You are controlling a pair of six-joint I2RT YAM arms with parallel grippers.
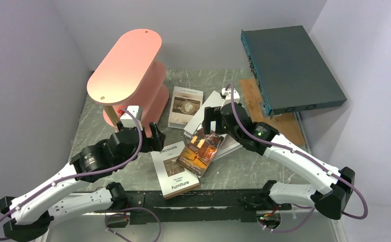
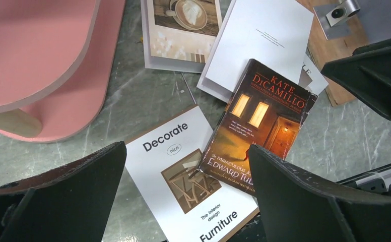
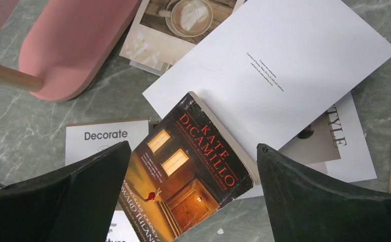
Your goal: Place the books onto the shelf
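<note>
Several books lie loose on the marble table. A glossy orange-brown paperback [image 1: 199,151] [image 2: 259,126] [image 3: 188,166] rests partly on the white "Decorate Furniture" book [image 1: 173,169] [image 2: 183,176] and against a plain white book [image 2: 264,45] [image 3: 279,65]. A coffee-photo book [image 1: 185,106] [image 2: 183,30] lies beside the shelf. The salmon-pink shelf [image 1: 133,70] [image 2: 37,50] stands at the back left. My left gripper [image 1: 155,137] [image 2: 186,148] hovers open above "Decorate Furniture". Above the orange-brown paperback, my right gripper [image 1: 211,121] [image 3: 193,146] is open and holds nothing.
A large dark teal flat box [image 1: 289,65] leans at the back right over a brown wooden board [image 1: 271,113] [image 2: 329,75]. Another white book marked "STYLE" [image 3: 344,146] lies under the plain white one. Purple-grey walls close in on left, back and right.
</note>
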